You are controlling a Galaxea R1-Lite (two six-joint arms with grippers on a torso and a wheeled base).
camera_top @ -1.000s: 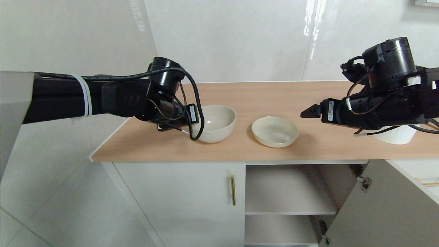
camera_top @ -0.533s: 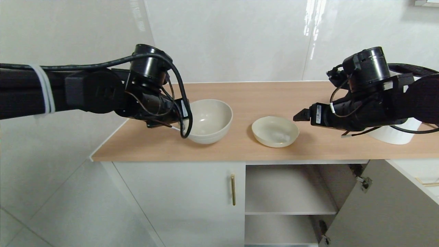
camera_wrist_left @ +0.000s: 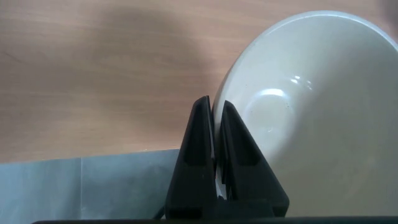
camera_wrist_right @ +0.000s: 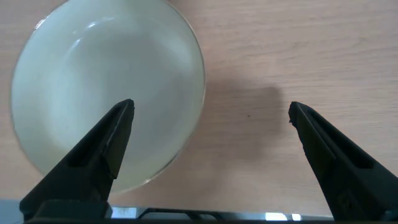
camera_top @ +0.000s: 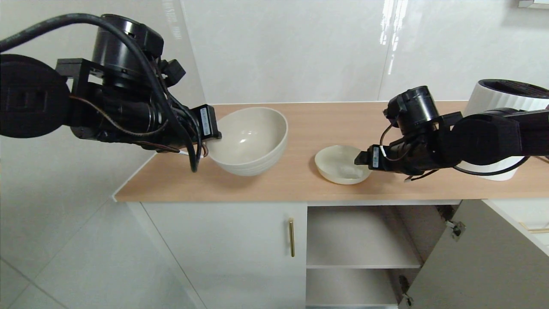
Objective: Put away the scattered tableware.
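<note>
Noting status: your left gripper is clamped on the left rim of the large bowl, one finger inside and one outside. The bowl hangs tilted, apparently lifted off the counter at its left end. Your right gripper stands wide open at the right rim of the small bowl, which sits flat near the counter's middle, not grasped. Judged progress is early: neither bowl is on the shelves of the open cupboard below, so both transfers remain.
</note>
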